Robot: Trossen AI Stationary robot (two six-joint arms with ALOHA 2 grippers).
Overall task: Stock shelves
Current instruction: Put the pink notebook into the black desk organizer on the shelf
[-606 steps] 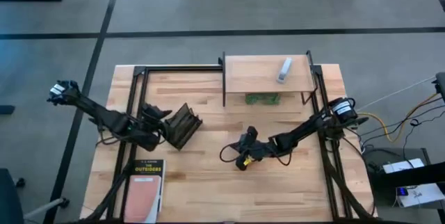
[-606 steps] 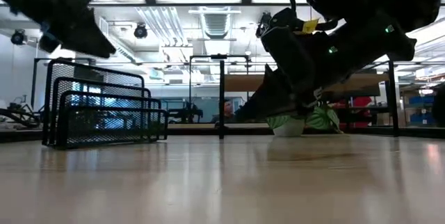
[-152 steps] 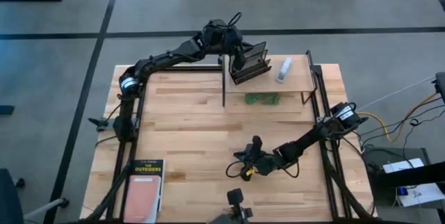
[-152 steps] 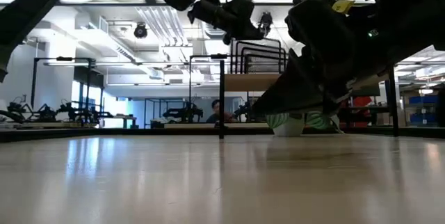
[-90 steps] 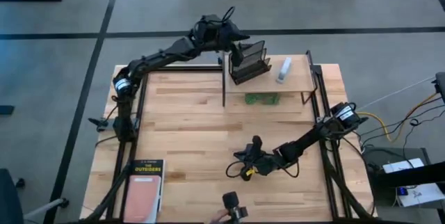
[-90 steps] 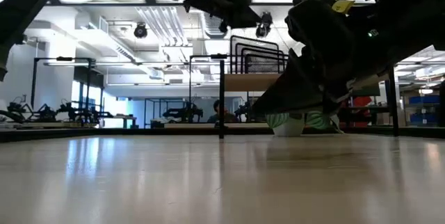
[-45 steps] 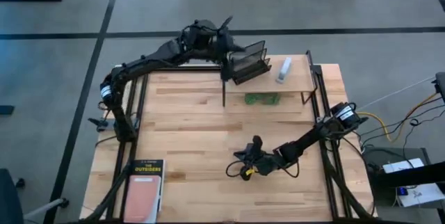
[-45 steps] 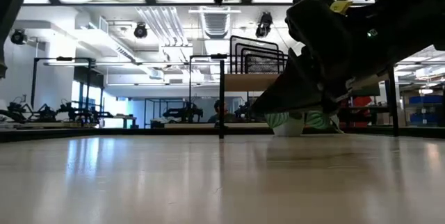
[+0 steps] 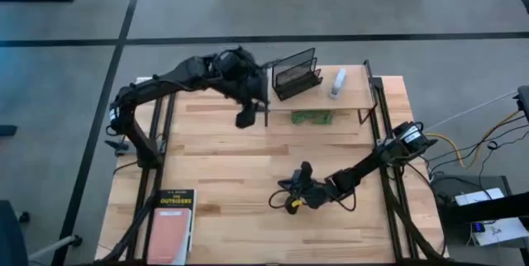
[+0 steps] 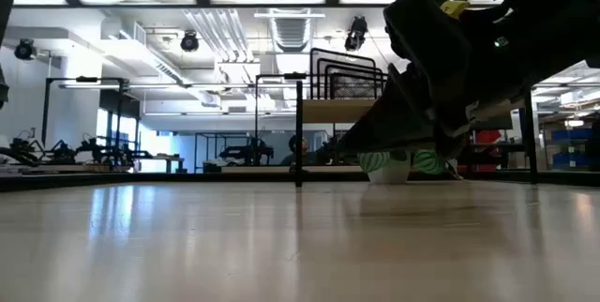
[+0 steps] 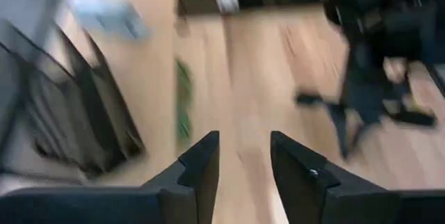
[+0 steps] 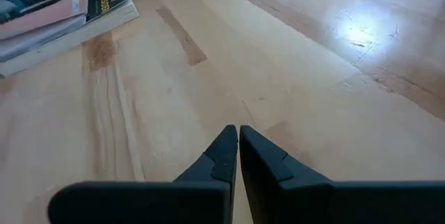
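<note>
The shelf, a light wood board on thin black legs, stands at the table's far edge. A black wire rack stands upright on its left half, and a white bottle lies on the board to the right of it. My left gripper hangs open and holds nothing, just off the shelf's left near corner; its wrist view shows the rack beside the gripper. My right gripper is shut low over the table's near middle.
A green item lies under the shelf. A book lies at the table's near left corner. Black frame rails run along the table's left and right sides. Bare wood lies between the shelf and my right gripper.
My left gripper has drawn back from the wire rack, going toward the table's left and near edges and off the shelf's left end. The rack stays standing on the shelf board. My right arm has kept still.
</note>
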